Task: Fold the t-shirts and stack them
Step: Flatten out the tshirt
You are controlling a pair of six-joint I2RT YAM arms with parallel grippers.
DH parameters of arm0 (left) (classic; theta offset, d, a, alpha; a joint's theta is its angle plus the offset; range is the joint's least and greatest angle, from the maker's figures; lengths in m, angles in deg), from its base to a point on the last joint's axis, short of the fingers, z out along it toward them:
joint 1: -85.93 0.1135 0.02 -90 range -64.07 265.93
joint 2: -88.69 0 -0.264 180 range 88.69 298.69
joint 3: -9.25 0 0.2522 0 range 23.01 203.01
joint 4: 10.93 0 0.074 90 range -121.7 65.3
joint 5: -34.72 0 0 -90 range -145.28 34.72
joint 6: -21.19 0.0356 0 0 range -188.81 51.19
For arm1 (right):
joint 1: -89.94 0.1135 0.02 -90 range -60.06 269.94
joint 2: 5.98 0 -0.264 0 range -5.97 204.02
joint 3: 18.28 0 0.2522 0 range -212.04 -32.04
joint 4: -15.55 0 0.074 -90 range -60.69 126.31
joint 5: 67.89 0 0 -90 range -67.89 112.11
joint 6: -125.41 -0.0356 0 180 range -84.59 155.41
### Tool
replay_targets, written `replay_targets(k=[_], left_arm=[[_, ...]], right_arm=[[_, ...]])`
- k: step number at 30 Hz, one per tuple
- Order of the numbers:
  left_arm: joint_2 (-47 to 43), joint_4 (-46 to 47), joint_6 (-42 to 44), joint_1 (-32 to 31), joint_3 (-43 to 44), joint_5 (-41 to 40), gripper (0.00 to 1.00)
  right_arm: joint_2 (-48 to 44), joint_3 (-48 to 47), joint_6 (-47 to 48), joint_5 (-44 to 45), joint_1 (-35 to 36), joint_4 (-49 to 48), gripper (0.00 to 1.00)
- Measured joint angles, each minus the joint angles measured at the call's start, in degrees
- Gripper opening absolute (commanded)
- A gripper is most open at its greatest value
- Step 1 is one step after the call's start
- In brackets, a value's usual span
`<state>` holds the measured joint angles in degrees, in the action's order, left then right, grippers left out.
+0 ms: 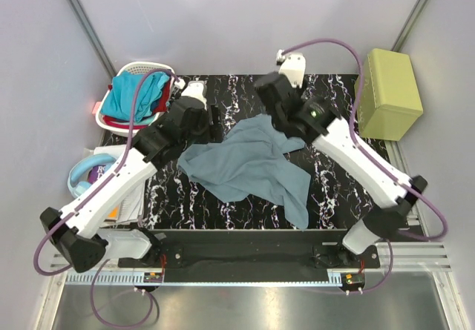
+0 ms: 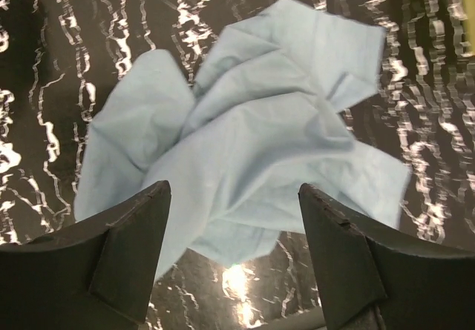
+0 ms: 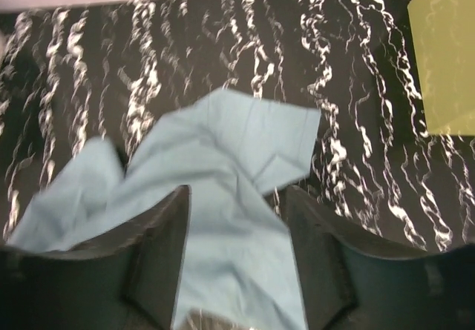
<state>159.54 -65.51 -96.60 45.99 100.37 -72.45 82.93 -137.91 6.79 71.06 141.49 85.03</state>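
White left arm and right arm, black joints, purple cables, green light; black left gripper and right gripper.

The left arm rose from its base at the near left corner of the table and stretched diagonally toward the far edge, its wrist left of the middle. The left gripper pointed down at the table, jaws wide apart, its dark fingers framing the wrist view. The right arm bent at its elbow by the right edge and reached toward the far middle. The right gripper faced down too, jaws parted.
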Motion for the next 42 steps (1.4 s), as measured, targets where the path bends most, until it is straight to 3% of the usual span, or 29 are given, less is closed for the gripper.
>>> replay_targets(k=[5,8,11,18,24,33,42], left_arm=[[3.5,0.2,0.4,3.8,-0.8,0.1,0.75],[3.7,0.0,0.3,5.6,-2.2,0.2,0.75],[3.4,0.3,0.3,5.7,-3.6,0.4,0.75],[0.8,0.0,-0.2,5.7,-7.8,0.5,0.74],[-0.9,-0.2,-0.3,5.7,-11.1,0.5,0.74],[0.7,0.3,-1.2,5.9,-13.6,1.6,0.74],[2.9,0.7,-1.4,5.9,-13.8,2.4,0.73]], right_arm=[[13.1,-7.2,4.0,-7.5,-11.8,-6.7,0.54],[25.2,-16.9,5.1,-12.7,-16.7,-7.9,0.50],[39.8,-31.0,6.1,-16.9,-19.9,-7.4,0.45],[54.4,-38.9,5.3,-23.0,-22.6,-5.0,0.44],[57.1,-36.5,4.2,-24.5,-22.7,-3.7,0.43],[56.0,-23.7,3.5,-25.4,-22.6,-6.8,0.43],[55.5,-23.1,3.5,-26.4,-22.5,-8.8,0.43]])
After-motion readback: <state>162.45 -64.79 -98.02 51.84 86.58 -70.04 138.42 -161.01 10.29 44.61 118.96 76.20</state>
